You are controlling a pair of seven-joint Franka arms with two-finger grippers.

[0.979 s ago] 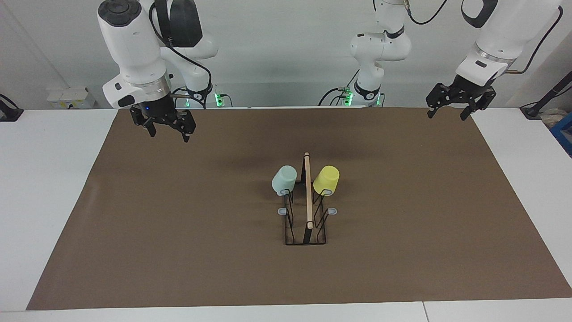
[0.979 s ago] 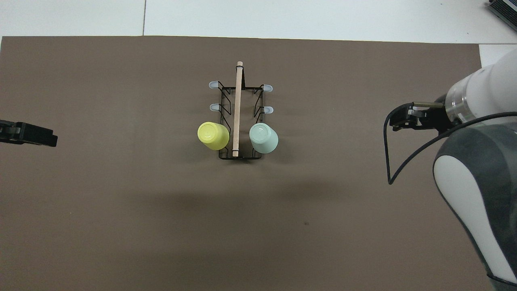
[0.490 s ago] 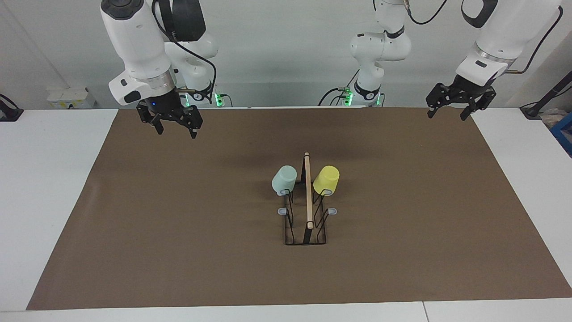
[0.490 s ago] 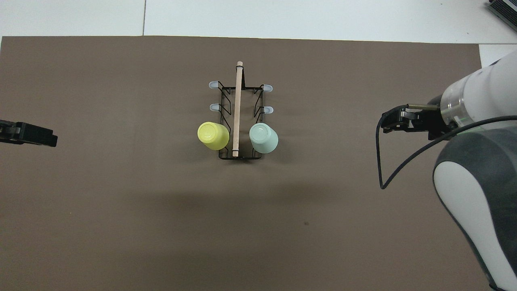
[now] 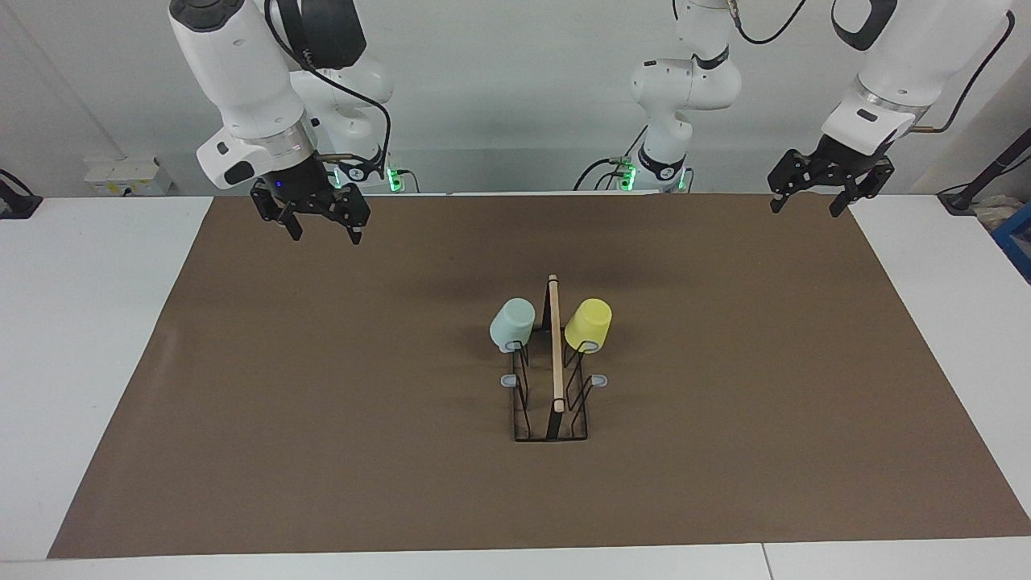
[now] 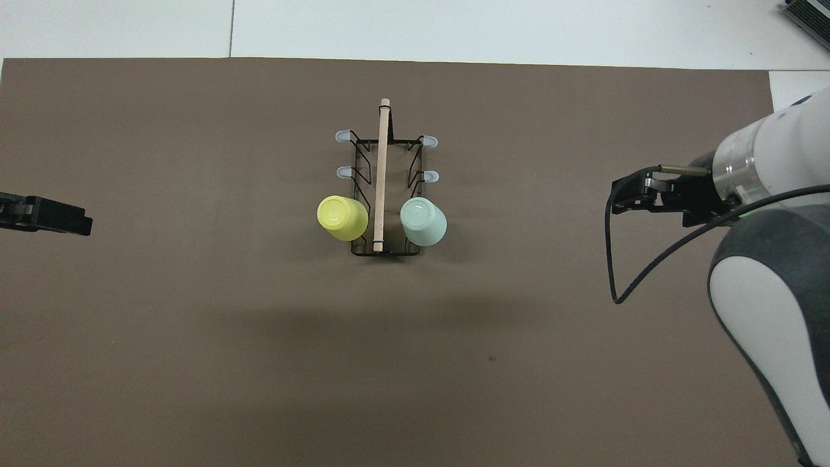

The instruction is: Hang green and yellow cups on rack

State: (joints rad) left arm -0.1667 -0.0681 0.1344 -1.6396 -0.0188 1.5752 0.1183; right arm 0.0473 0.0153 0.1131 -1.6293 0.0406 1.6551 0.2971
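Note:
The rack [image 5: 556, 362], black wire with a light wooden bar on top, stands mid-mat [image 6: 381, 162]. Upside down on its prongs nearest the robots sit the pale green cup [image 5: 512, 324] [image 6: 423, 221], toward the right arm's end, and the yellow cup [image 5: 588, 323] [image 6: 342, 217], toward the left arm's end. My right gripper [image 5: 326, 236] [image 6: 632, 198] hangs open and empty over the mat's side at the right arm's end. Over the mat's side at the left arm's end, my left gripper [image 5: 805, 211] [image 6: 48, 217] waits, open and empty. Neither gripper touches a cup.
Bare grey-tipped prongs [image 5: 510, 380] [image 6: 342, 172] stick out of the rack farther from the robots. A brown mat [image 5: 322, 403] covers most of the white table [image 5: 97, 322]. A white box [image 5: 129, 173] sits by the wall, and a blue object [image 5: 1016, 229] at the table's edge.
My right gripper has drifted a little toward the table's middle and turned slightly. The left gripper, the cups and the rack have not moved.

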